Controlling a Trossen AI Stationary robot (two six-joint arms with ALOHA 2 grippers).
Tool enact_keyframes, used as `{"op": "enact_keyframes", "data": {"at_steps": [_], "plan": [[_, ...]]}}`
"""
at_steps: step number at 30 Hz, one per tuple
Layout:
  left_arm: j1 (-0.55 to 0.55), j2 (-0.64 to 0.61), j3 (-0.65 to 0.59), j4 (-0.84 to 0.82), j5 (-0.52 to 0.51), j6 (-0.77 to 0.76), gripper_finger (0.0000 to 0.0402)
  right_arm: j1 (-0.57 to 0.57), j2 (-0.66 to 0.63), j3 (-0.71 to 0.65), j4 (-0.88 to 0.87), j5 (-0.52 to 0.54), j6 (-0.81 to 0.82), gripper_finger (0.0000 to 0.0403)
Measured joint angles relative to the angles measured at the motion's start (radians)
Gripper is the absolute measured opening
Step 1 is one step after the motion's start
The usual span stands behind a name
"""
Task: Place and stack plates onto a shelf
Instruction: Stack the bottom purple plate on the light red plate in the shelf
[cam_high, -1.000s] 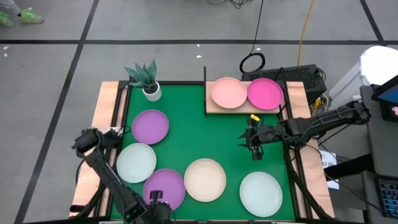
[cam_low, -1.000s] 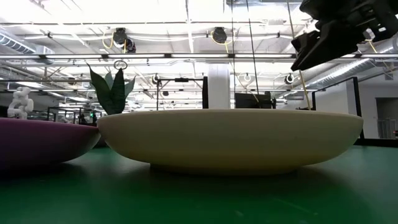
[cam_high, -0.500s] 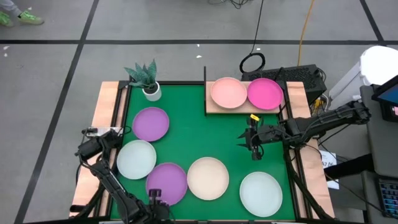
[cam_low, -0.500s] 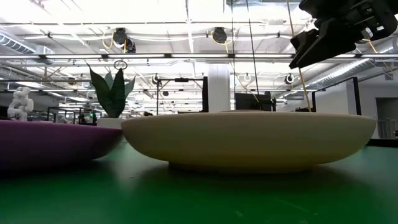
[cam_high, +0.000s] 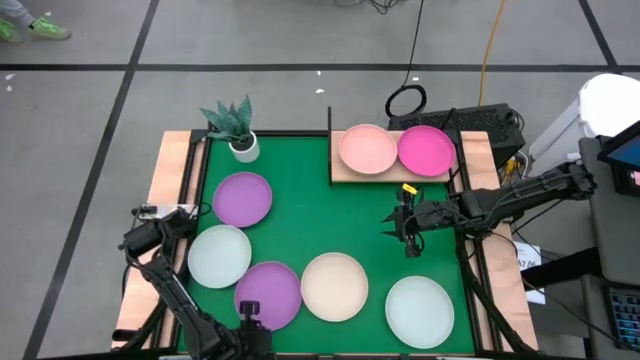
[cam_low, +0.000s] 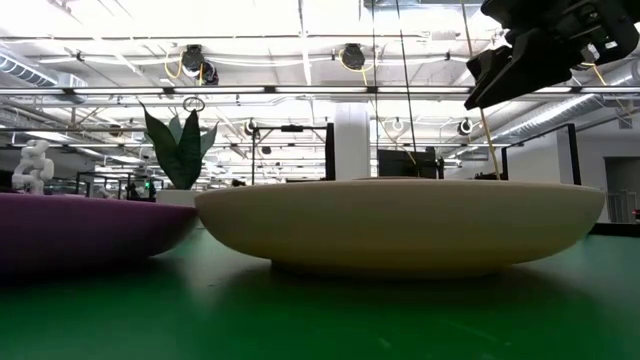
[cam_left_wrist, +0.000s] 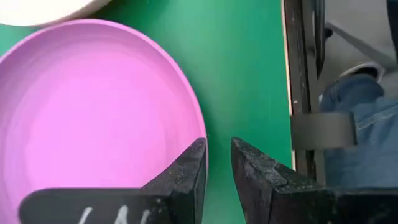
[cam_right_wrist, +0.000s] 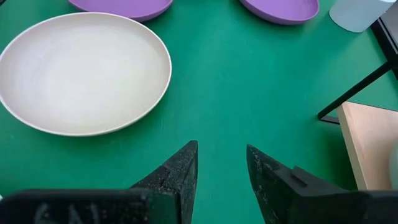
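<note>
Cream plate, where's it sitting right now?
In the high view the cream plate lies on the green mat near its front edge, between a purple plate on its left and a whitish plate on its right.

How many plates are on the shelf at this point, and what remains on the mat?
Done: the salmon pink plate and hot pink plate lie side by side on the shelf. In hand: nothing is held; the left gripper sits at the rim of the near purple plate; the right gripper hangs over bare mat. Left: two purple, two pale mint-green and the cream plate.
</note>
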Motion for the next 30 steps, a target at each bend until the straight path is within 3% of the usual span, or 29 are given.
{"op": "enact_keyframes", "data": {"at_steps": [12, 15, 20, 30], "plan": [[-0.025, 0.000, -0.125, 0.033, -0.022, -0.021, 0.0156, 0.000, 0.000, 0.000, 0.001, -0.003, 0.001, 0.0118], [-0.026, 0.000, -0.145, 0.058, -0.017, 0.024, 0.0123, 0.000, 0.000, 0.000, 0.014, -0.003, 0.001, 0.0118], [-0.019, 0.000, -0.140, 0.041, -0.043, 0.115, 0.0022, 0.010, 0.013, 0.000, 0.114, -0.063, 0.001, 0.0118], [0.032, -0.014, 0.110, -0.312, -0.016, 0.337, 0.0015, 0.141, 0.227, 0.050, 0.324, -0.110, -0.184, 0.0110]]}}
